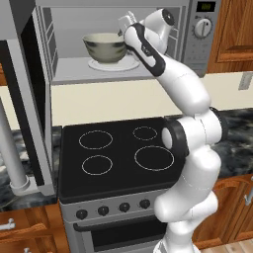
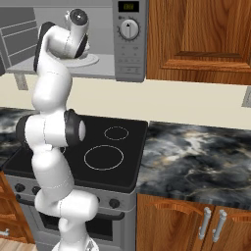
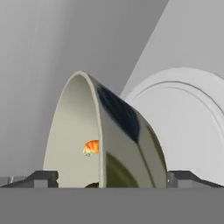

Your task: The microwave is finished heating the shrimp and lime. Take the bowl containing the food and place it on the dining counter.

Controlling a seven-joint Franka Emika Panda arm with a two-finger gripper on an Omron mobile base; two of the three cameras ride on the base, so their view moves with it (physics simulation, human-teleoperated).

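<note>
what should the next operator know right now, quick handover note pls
Gripper: inside the microwave, fingers astride the bowl rim, one inside, one outside. Whether it is shut on the rim cannot be told.
Bowl: in the microwave cavity on the white plate, door open.
Shrimp: inside the bowl. A dark bit at the hand view's bottom may be the lime.
Done: door open, arm reached in to the bowl.
Left: secure the grip, lift the bowl out, drive to the dining counter, set it down.

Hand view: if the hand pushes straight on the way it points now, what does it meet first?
The bowl: its rim sits between the two fingers, one inside, one outside. Past it lies the white plate. Depth is hard to judge.
</note>
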